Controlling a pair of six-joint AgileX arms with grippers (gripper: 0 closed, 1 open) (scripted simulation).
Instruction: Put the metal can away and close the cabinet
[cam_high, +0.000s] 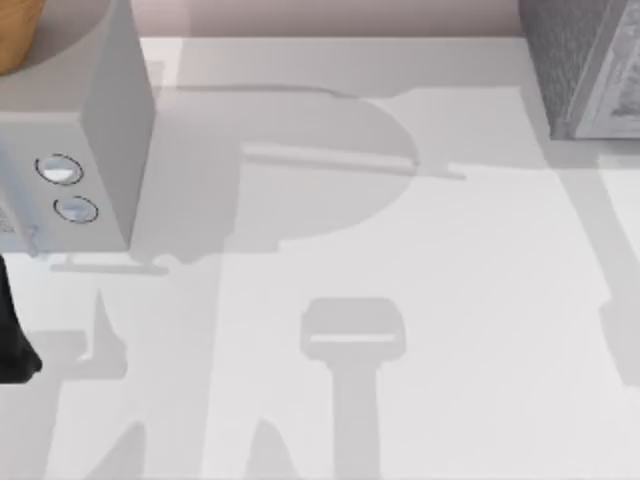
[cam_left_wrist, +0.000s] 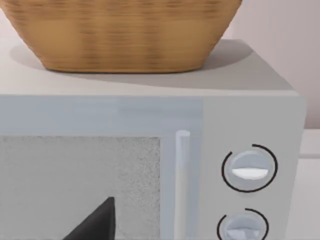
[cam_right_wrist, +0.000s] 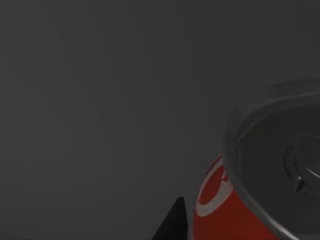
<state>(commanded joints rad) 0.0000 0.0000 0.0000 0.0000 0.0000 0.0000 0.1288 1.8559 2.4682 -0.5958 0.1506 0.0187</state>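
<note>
Silver-topped, red-labelled metal can (cam_right_wrist: 220, 215) looming close beside the right gripper (cam_right_wrist: 172, 222), in a dim grey surround. Grip state impossible to tell, likewise for the left gripper (cam_left_wrist: 95, 225), poised right in front of the white appliance (cam_high: 100, 150). Grey speckled cabinet (cam_high: 580, 70) well apart from that appliance, across the pale table (cam_high: 400, 250). Likely risk from here: smooth, round can slipping or toppling if let go off-balance, then blocking the cabinet from closing. Woven tan basket (cam_left_wrist: 125, 35) resting on top of the appliance, itself matte and boxy, with two round glossy dials (cam_high: 60, 170) on its front.
</note>
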